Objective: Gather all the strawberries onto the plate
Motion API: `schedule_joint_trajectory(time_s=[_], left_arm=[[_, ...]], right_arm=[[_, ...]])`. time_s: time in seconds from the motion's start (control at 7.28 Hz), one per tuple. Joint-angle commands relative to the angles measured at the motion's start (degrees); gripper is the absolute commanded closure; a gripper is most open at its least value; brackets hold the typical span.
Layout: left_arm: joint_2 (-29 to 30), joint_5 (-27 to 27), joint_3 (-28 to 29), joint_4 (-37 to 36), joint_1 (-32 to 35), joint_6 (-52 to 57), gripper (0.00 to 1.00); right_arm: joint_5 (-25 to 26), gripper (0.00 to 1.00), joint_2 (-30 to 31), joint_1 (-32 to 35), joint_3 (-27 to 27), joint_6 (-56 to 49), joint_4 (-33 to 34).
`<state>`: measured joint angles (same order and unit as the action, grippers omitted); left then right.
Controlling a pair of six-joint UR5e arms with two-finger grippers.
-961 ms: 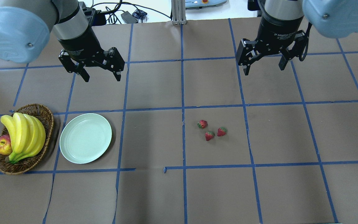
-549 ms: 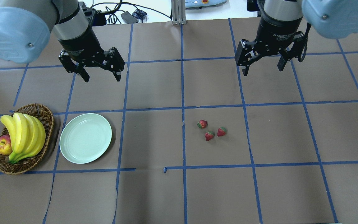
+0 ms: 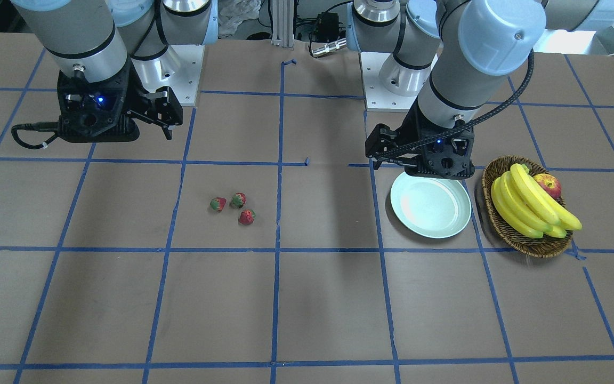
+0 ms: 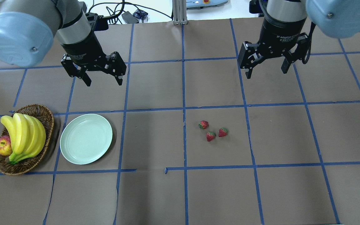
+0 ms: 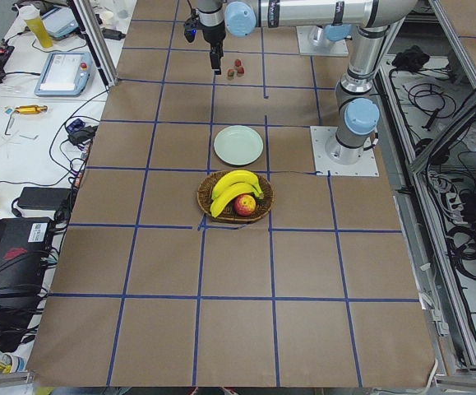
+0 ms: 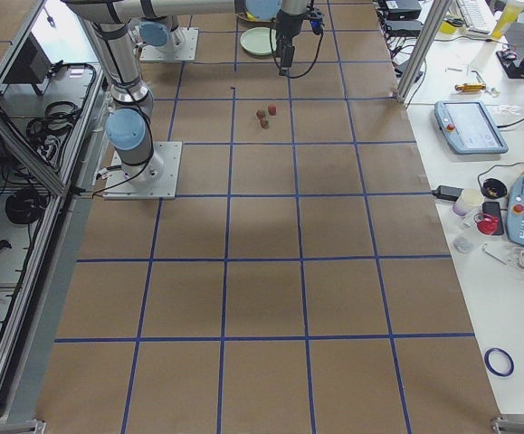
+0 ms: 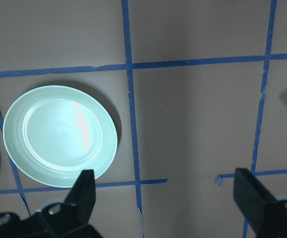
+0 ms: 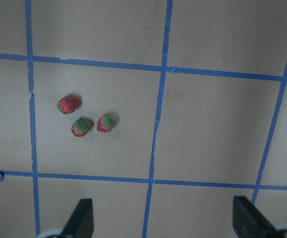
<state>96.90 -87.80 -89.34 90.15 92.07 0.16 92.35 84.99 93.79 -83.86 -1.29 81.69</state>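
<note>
Overhead view of a brown desk [image 4: 155, 137] gridded with blue tape. Three small red strawberries [image 4: 211, 136] lie in a tight cluster just right of centre, close together but not touching. The pale green plate [image 4: 86, 139] is bare and sits well apart at their 9 o'clock, with a basket [image 4: 47, 117] of bananas [image 4: 23, 134] and an apple [image 4: 2, 146] just beyond it. The right tool [image 4: 266, 73] hangs released, fingers spread, at 1 o'clock from the berries. The left tool [image 4: 104, 83], also released and holding nothing, hangs at 12 o'clock from the plate. Likely risk: spread fingers coming down on one berry could nudge its neighbours and roll them off, or a rounded berry could slip during the long carry. Since half a second ago, both tools have shifted slightly toward 6 o'clock; berries and plate have not moved.
</note>
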Motion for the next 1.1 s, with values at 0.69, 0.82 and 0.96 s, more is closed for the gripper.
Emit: schedule_joint_trajectory(time_s=[0.69,0.82,0.96], left_arm=[[-0.8,-0.3,-1.2,0.8,-0.1,0.3,0.0],[-1.5,-0.2,-0.9,0.6,-0.5,0.4,0.0],[-0.9,-0.5,-1.2,0.0,-0.7,0.5,0.0]], right_arm=[[0.3,0.0,-0.7,0.0,-0.3,0.1,0.7],[0.3,0.0,-0.7,0.0,-0.3,0.1,0.8],[0.2,0.0,-1.1,0.0,-0.4,-0.2,2.1]])
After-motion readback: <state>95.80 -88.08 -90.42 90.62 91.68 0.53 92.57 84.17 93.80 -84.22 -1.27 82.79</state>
